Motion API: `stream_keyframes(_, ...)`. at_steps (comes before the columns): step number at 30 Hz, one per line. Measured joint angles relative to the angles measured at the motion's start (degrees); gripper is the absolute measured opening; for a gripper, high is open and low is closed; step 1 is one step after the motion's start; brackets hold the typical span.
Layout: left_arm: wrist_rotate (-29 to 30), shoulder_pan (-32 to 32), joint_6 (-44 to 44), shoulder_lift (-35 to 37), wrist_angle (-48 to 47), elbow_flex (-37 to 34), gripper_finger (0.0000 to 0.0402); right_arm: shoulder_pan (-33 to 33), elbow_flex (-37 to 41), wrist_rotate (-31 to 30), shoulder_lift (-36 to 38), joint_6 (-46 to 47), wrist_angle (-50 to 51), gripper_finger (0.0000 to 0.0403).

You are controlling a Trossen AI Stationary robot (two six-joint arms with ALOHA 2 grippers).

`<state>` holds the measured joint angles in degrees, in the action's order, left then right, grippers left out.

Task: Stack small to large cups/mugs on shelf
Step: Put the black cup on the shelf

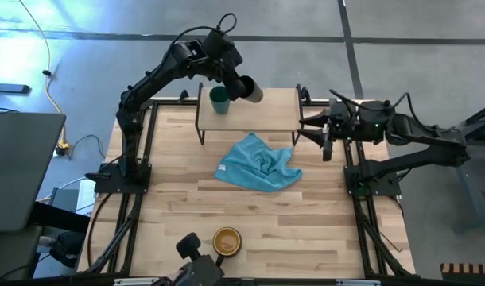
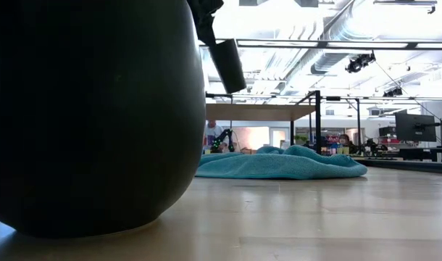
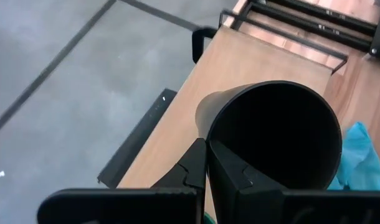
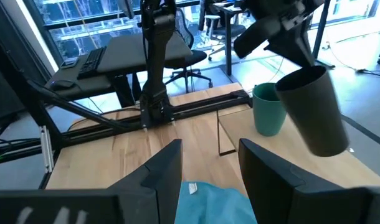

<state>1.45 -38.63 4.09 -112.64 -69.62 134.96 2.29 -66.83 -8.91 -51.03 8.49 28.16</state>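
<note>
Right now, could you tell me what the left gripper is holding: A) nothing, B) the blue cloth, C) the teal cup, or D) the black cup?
D: the left gripper clamps the black cup, tilted in the air beside the teal cup, which stands on the shelf.

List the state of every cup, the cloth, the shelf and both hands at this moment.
Teal cup: upright on the shelf.
Black cup: tilted, held above the shelf.
Left hand: shut on black cup's rim.
Dark mug: upright, near table edge.
Blue cloth: crumpled on the table.
Right hand: open, empty.
</note>
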Motion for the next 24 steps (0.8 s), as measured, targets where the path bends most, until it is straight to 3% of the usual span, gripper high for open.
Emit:
stream_keyframes(14,-0.80,-0.02,-0.32,0.09,-0.92,-0.02,0.0000,1.50,0.00,-0.06,-0.07,-1.05,0.31,0.0149)
stream_keyframes(24,-0.81,0.00,0.01,0.09,-3.19,-0.02,0.0000,1.50,0.00,-4.75,-1.01,-1.01,2.93,0.0149)
